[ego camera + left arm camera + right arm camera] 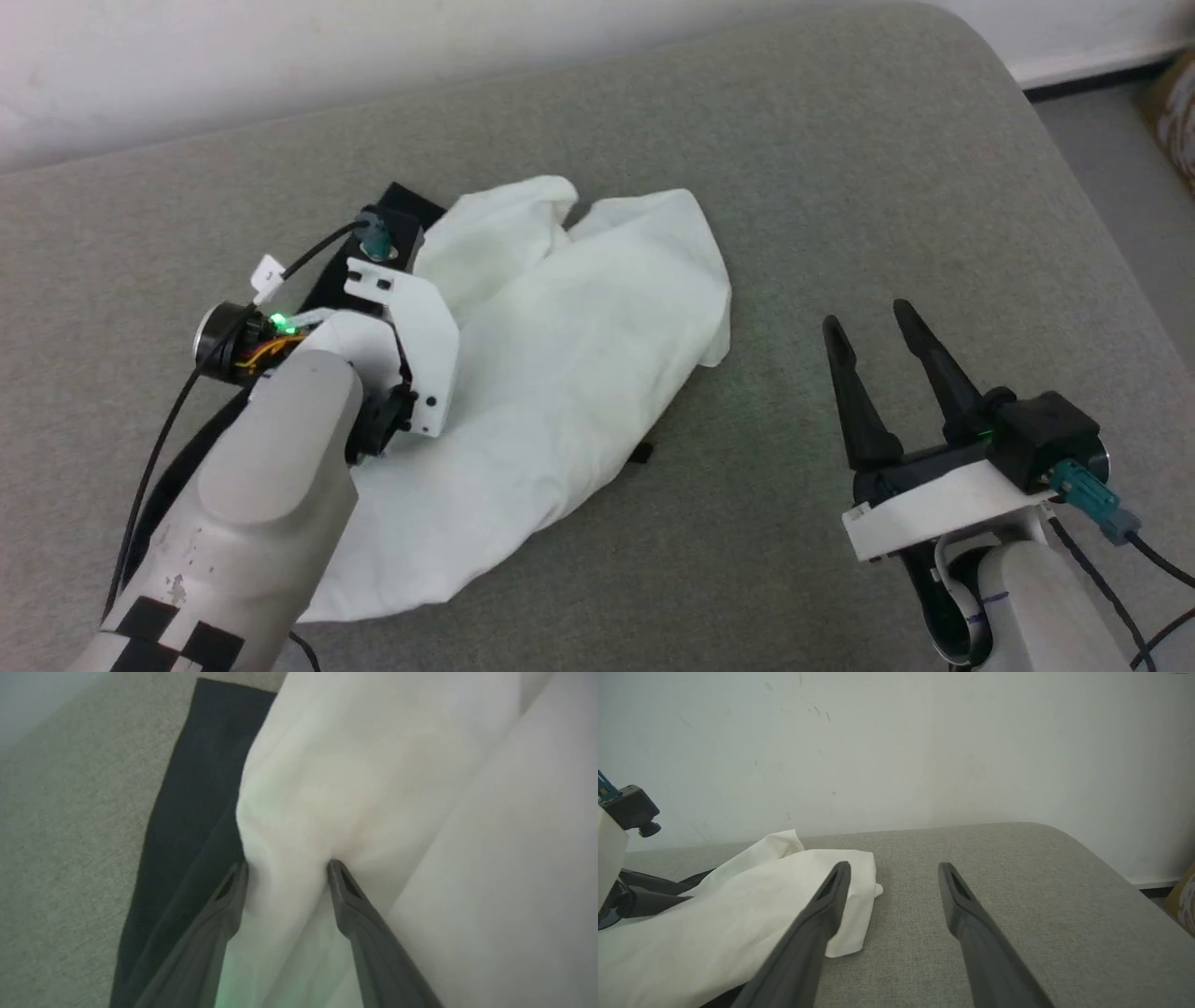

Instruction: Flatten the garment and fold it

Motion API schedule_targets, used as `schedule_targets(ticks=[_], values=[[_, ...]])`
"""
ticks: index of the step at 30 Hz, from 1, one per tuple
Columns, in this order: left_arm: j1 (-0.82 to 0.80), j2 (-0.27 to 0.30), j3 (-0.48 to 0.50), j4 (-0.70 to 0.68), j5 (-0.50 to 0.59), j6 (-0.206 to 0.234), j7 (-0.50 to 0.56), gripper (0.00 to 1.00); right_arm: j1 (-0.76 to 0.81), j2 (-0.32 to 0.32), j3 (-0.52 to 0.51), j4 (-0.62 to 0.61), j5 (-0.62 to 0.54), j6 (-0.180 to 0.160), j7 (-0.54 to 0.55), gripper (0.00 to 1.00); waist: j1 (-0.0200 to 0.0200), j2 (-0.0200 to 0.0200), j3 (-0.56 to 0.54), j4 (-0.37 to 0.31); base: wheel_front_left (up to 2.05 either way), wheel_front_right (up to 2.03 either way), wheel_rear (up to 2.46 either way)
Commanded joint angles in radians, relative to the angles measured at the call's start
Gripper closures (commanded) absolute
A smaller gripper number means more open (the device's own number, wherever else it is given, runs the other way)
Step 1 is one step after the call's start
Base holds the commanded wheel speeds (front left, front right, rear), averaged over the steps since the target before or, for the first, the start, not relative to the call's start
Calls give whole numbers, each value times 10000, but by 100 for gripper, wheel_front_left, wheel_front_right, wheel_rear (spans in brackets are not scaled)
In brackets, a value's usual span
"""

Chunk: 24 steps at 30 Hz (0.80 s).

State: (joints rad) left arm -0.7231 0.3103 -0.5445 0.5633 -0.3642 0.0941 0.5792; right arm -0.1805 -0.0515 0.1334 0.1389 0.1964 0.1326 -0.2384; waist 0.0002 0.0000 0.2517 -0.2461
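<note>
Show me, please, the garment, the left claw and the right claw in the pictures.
garment (569, 373), head view, on the white body.
left claw (287, 864), left wrist view, midway between its fingertips.
right claw (865, 315), head view, midway between its fingertips.

A grey fabric-covered pad (840, 140) spread across most of the head view, its rounded corner at one o'clock. Behind it, from nine to twelve o'clock, stood a plain white wall (187, 56), faintly scuffed. Grey floor (1120, 168) lay at two o'clock, below a dark skirting strip (1092, 82). Light was soft and even.
</note>
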Motion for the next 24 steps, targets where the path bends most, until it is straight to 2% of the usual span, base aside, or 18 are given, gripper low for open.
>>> schedule_targets(ticks=[1,2,3,6,9,13,16,20,24], values=[[-45,51,-25,42,-85,-58,201,57,-161,13,-7,11,76,-19,-54,0,-2,0,341,-349,0,0,0],[-52,67,-28,-8,-163,-128,371,92,-168,13,-12,26,82,-19,-69,0,-2,0,347,-356,0,0,0],[-39,75,-2,-88,-258,-184,460,100,-175,13,-16,44,91,-19,-82,0,-2,0,340,-352,0,0,0],[44,152,30,-430,-362,-289,324,100,-204,13,11,106,130,-19,-117,0,-2,0,235,-253,0,0,0],[129,303,278,-842,-378,-163,-453,100,-199,13,20,148,107,-19,-138,0,-2,0,55,-57,0,0,0],[240,691,1161,-1349,-310,593,-2324,100,-184,13,4,152,66,-19,-154,0,-2,0,-193,247,0,0,0],[626,1006,1829,-1585,-359,1232,-3261,100,-122,13,-29,159,53,-19,-156,0,-2,0,-342,494,0,0,0],[1569,1425,2539,-1797,-467,2049,-3817,100,-24,13,-18,166,42,-19,-130,0,-2,0,-493,805,0,0,0],[2727,1589,2998,-1816,-703,2569,-4089,100,31,13,-32,152,4,-19,-64,0,-2,0,-607,1080,0,0,0]])
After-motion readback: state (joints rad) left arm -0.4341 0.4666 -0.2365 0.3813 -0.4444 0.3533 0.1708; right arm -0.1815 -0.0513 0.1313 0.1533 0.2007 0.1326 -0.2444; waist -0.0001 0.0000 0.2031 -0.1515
